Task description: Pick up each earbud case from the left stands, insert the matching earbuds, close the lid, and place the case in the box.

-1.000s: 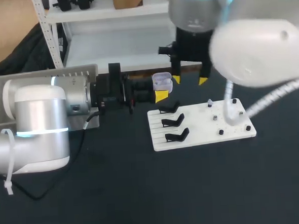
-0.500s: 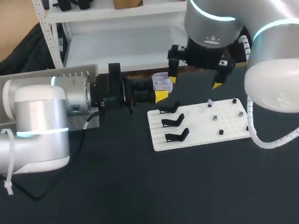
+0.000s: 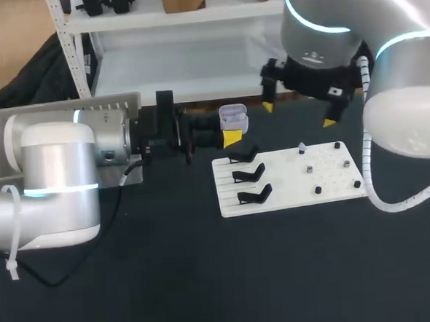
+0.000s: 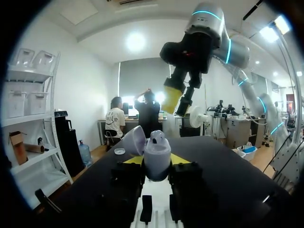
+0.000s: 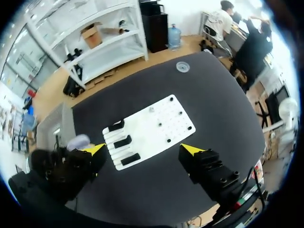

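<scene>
My left gripper [image 3: 232,128] reaches in level from the left and is shut on a pale earbud case [image 3: 233,117], held above the far left corner of the white board [image 3: 290,189]. In the left wrist view the case [image 4: 157,159] stands upright between the yellow tips with its lid [image 4: 134,140] open and an earbud [image 4: 157,138] sticking out of it. My right gripper [image 3: 298,115] hangs wide open and empty over the board's far edge, to the right of the case. Three black stands [image 3: 249,174] on the board's left side are bare.
Small pegs and one pale piece [image 3: 302,149] dot the board's right half. A grey box [image 3: 66,108] lies at the far left behind my left arm. A small round disc [image 5: 182,66] lies on the dark table beyond the board [image 5: 147,128].
My right gripper has opened wide and drawn back to the right, away from the case. The left arm and the case have stayed put.
</scene>
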`<state>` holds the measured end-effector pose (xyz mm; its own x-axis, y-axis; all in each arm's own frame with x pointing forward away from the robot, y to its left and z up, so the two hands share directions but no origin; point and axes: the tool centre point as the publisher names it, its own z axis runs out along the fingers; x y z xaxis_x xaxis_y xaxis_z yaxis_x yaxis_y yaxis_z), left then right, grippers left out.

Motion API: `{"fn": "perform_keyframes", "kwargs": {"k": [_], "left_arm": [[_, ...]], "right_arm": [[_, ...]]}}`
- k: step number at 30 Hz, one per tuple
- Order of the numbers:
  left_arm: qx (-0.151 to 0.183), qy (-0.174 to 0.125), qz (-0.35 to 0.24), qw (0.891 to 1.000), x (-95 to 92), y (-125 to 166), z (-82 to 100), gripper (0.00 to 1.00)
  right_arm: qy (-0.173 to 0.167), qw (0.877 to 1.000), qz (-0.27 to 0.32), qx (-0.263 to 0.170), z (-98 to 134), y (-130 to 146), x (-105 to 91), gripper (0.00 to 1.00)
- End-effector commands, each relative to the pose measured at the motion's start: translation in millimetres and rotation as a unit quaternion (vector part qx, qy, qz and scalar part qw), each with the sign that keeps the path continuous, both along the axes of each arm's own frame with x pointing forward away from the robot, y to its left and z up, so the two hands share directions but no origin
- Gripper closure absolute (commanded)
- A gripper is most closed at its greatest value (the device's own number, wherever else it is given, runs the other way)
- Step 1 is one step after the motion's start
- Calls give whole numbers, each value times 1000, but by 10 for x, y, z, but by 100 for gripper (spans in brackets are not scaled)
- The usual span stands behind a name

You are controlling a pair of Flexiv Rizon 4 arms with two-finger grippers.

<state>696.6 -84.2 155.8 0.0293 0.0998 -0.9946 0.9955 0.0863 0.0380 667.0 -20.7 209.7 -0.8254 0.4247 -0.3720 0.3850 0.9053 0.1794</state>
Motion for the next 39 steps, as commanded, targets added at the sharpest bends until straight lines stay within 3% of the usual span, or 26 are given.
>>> {"fn": "perform_keyframes", "kwargs": {"k": [1,5,12,21,22,23,24,29,39], "left_arm": [[-1,-1,2,1000,-12,-2,-4,100],[-1,-1,2,1000,-12,-2,-4,100],[-1,-1,2,1000,-12,-2,-4,100],[-1,-1,2,1000,-12,-2,-4,100],[-1,-1,2,1000,-12,-2,-4,100],[-1,-1,2,1000,-12,-2,-4,100],[-1,-1,2,1000,-12,-2,-4,100],[-1,-1,2,1000,-12,-2,-4,100],[-1,-1,2,1000,-12,-2,-4,100]], "right_arm": [[2,1000,-31,-6,-232,-48,159,0],[19,998,-51,-34,-519,-32,289,0],[60,996,-66,-32,-918,-35,526,0],[76,994,-76,-27,-1100,-132,802,0],[77,994,-76,-28,-1119,-137,816,10],[83,993,-75,-23,-1152,-144,835,38],[88,993,-76,-22,-1176,-151,842,47],[90,992,-81,-14,-1240,-188,853,57],[87,994,-58,8,-1429,-232,858,57]]}}
